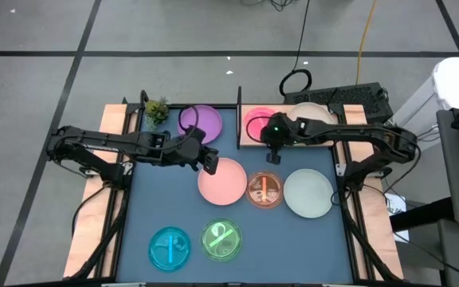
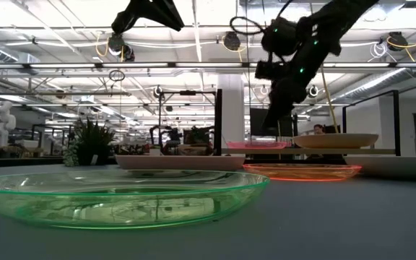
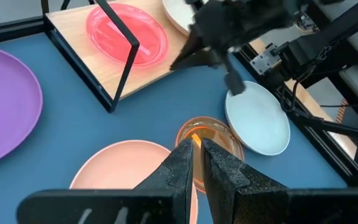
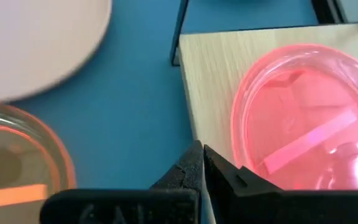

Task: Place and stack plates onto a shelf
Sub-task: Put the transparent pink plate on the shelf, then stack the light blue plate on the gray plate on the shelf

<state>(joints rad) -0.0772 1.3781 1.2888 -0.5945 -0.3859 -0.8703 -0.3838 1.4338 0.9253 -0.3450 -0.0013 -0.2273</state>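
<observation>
The shelf is a light-wood board at the table's far right, with a black upright at its left end. A magenta plate and a cream plate lie flat on it. My right gripper hangs shut and holds nothing above the shelf's near edge, beside the magenta plate. My left gripper is raised, shut on nothing, over the far edge of the pink plate. The purple, orange-brown, mint-white, cyan and green plates lie flat on the blue table.
A small potted plant stands at the far left corner. Wooden side rails run along both sides of the table. A strip of bare blue top lies between the shelf and the pink plate.
</observation>
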